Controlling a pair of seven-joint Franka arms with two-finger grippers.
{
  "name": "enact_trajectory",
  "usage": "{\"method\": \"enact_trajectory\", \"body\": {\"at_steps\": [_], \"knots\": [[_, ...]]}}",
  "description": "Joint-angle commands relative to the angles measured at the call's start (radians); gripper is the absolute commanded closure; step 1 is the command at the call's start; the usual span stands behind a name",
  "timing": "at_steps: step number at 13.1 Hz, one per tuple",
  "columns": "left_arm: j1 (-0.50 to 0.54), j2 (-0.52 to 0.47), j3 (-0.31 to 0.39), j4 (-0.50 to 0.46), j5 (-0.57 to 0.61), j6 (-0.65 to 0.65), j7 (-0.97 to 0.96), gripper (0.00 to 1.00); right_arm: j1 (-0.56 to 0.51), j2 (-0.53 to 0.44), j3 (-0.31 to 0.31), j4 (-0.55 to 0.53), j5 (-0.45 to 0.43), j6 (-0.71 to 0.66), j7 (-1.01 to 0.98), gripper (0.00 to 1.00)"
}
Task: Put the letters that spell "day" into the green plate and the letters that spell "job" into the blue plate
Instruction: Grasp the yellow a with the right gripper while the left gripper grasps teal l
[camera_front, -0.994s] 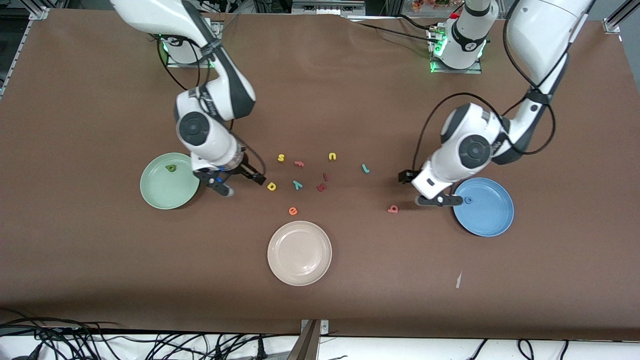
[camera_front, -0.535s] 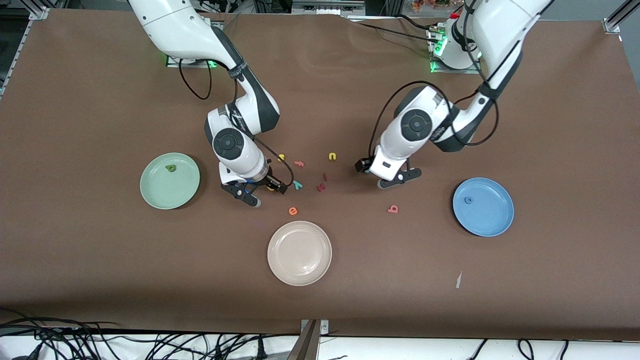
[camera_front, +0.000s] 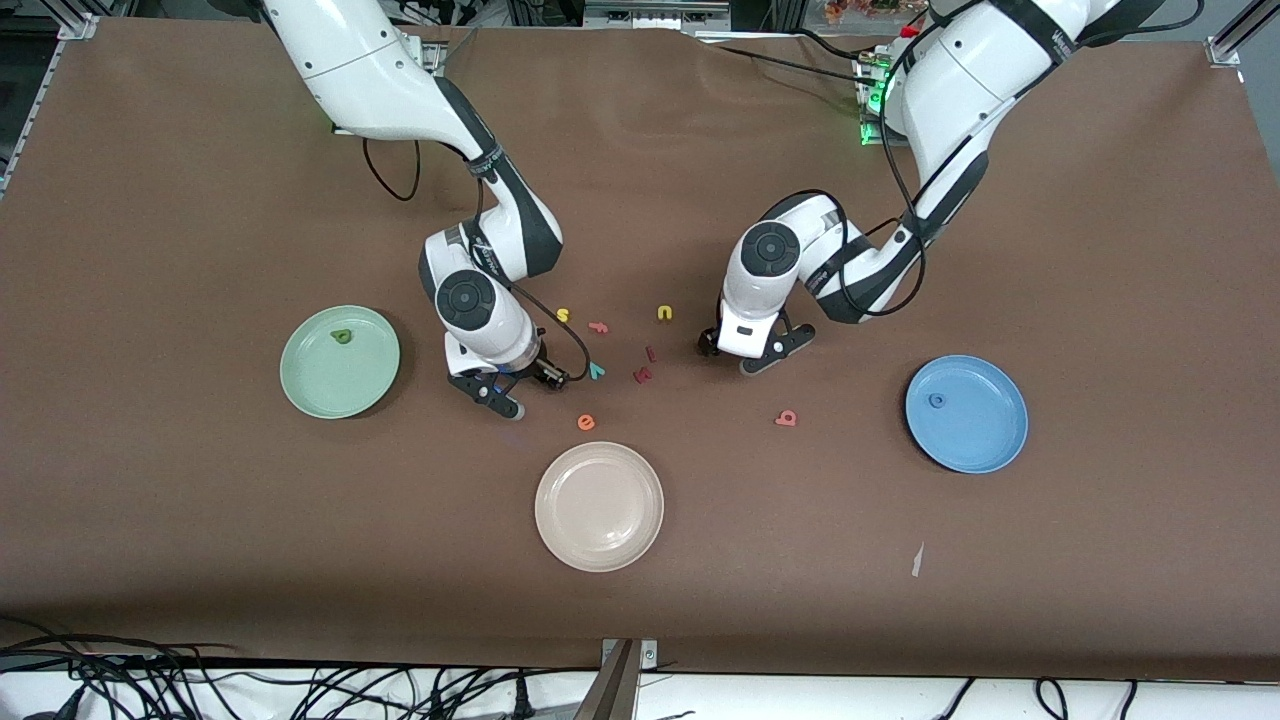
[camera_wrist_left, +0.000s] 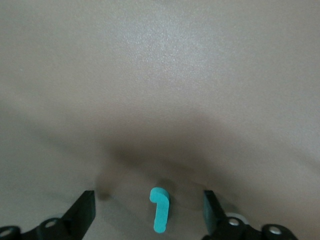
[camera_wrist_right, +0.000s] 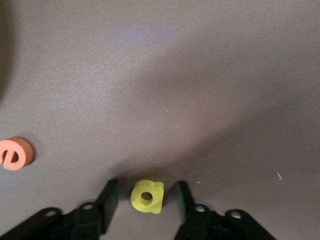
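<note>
The pale green plate (camera_front: 325, 385) holds the dark green "d" (camera_front: 343, 337); the blue plate (camera_front: 975, 435) holds the blue "o" (camera_front: 937, 400). My right gripper (camera_front: 520, 385) is down at the table beside the teal "y" (camera_front: 596, 371). In its wrist view the right gripper (camera_wrist_right: 146, 192) is open around the yellow "a" (camera_wrist_right: 147, 197), a gap on each side. My left gripper (camera_front: 742, 352) is low over the teal "j" (camera_wrist_left: 160, 216), which lies between the wide-open jaws of the left gripper (camera_wrist_left: 149, 202). The salmon "b" (camera_front: 787, 418) lies nearer the front camera, toward the blue plate.
A beige plate (camera_front: 599, 540) sits nearest the front camera. Scattered between the grippers are a yellow "s" (camera_front: 562, 315), a pinkish "f" (camera_front: 598, 327), a yellow "u" (camera_front: 664, 313), dark red letters (camera_front: 645, 375) and an orange "e" (camera_front: 586, 422) (camera_wrist_right: 16, 153).
Both arms left their plates and came to the middle letters: the right gripper down around the "a", the left over the "j". The right jaws have narrowed.
</note>
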Motion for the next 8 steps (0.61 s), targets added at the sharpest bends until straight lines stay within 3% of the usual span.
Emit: {"method": "enact_trajectory", "body": {"at_steps": [1,3,4,8], "knots": [[-0.004,0.025,-0.001,0.036,0.022,-0.002,-0.042,0.24,0.008,0.003,-0.010,0.010,-0.004,0.002,-0.011,0.84],[-0.022,0.037,-0.001,0.053,0.023,-0.002,-0.068,0.39,0.007,-0.009,-0.015,0.012,-0.006,-0.024,-0.019,0.89],[-0.022,0.037,-0.001,0.056,0.023,-0.002,-0.074,0.41,0.005,-0.035,-0.035,0.015,-0.009,-0.073,-0.046,0.89],[-0.034,0.042,0.001,0.057,0.029,-0.002,-0.094,0.61,0.002,-0.169,-0.137,0.016,0.001,-0.276,-0.333,0.89]]}}
